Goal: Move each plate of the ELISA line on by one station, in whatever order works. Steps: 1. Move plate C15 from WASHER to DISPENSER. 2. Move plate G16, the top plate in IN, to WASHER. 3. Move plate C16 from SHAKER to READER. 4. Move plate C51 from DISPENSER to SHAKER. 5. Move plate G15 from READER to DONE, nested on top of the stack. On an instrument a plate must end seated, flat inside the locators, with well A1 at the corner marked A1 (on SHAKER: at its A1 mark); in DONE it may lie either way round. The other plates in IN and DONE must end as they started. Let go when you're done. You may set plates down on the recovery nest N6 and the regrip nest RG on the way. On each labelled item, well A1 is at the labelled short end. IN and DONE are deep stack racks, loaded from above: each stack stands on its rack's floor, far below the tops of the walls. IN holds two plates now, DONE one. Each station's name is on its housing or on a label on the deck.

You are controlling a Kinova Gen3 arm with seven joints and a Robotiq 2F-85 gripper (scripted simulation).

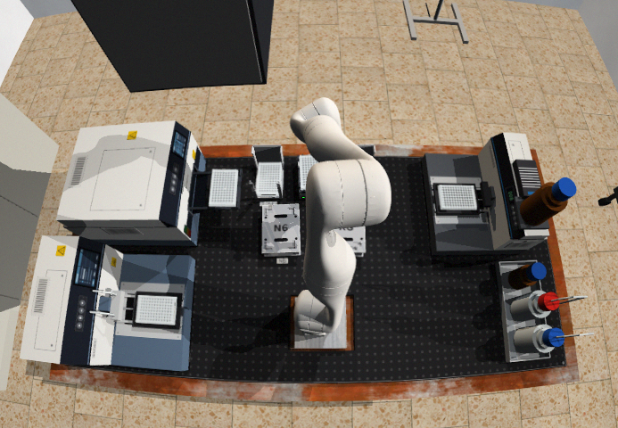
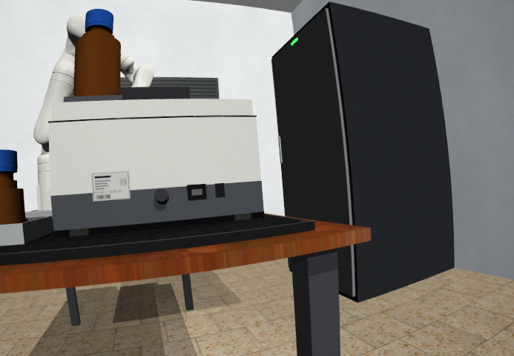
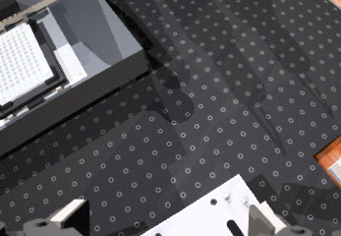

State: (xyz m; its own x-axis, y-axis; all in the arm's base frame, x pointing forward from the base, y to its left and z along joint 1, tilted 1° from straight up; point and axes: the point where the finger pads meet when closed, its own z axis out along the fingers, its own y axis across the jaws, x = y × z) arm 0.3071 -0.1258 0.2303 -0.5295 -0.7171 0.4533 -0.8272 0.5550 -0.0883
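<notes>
At the bottom edge of the wrist view, the gripper (image 3: 168,218) hangs over the black dotted deck (image 3: 217,98) with its two fingers spread wide and nothing between them. Just beside the right finger (image 3: 263,216) lies a corner of a white nest plate (image 3: 212,211), probably the regrip nest, though its label is hidden under the arm in the top view. Farther up and to the left in the same view, a white well plate (image 3: 16,61) sits flat in the dark frame of a grey instrument. From above, this instrument (image 1: 463,211) stands at the right side of the deck, and its plate (image 1: 457,196) lies inside the locators. The nest N6 (image 1: 280,229) in the middle holds no plate. Behind it stand two deep racks; the left rack (image 1: 267,151) shows a plate (image 1: 268,178) inside, and the second rack is mostly covered by the arm (image 1: 344,196). On the left, one plate (image 1: 223,187) rests on the drawer of the white instrument (image 1: 122,176), and another plate (image 1: 155,308) sits in the blue-grey instrument (image 1: 158,272) in front of it. At the far right, a tray (image 1: 506,312) holds one brown bottle (image 1: 526,275) with a blue cap and two grey bottles, one red-capped (image 1: 537,302) and one blue-capped (image 1: 539,339). A larger brown bottle (image 1: 544,201) stands on the right instrument. Plate labels are too small to read.
</notes>
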